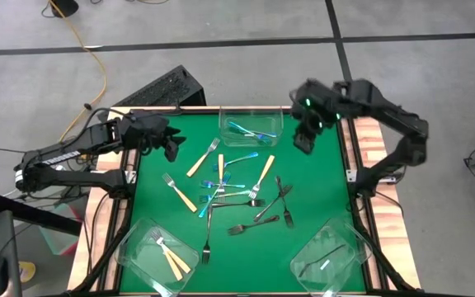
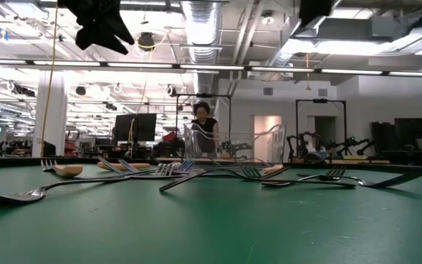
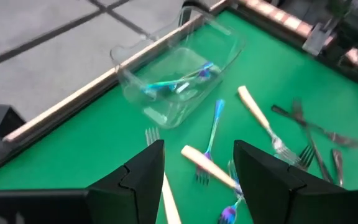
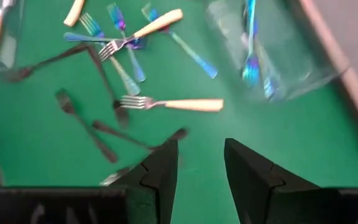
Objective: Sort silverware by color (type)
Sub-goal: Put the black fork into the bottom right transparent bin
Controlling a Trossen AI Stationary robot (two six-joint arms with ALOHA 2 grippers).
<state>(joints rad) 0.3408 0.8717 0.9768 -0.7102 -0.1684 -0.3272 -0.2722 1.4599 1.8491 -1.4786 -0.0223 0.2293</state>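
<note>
We see the left gripper (image 1: 171, 147) hanging over the far left part of the green-topped desk (image 1: 312, 190), its fingers (image 3: 140, 177) partly open with nothing between them. The right gripper (image 1: 303, 140) hangs above the far right part of the desk, just beside the clear plastic tub at the far edge (image 1: 266, 118); its fingers (image 4: 160, 168) stand parted and hold nothing.

That far tub holds a few blue-teal handled forks (image 1: 250, 132). Most of the loose slim forks (image 1: 233, 194) lie scattered across the middle of the desk: cream-handled forks (image 1: 264, 175), more blue-teal ones and all-dark grey metal forks (image 1: 283, 202), several crossing or touching one another. A clear tub at the near left corner (image 1: 138, 262) holds cream-handled forks (image 1: 171, 260). A clear tub at the near right corner (image 1: 345, 239) holds at least one dark fork (image 1: 313, 266).

In the low view, a person (image 2: 205, 132) stands in the room beyond the desk.
</note>
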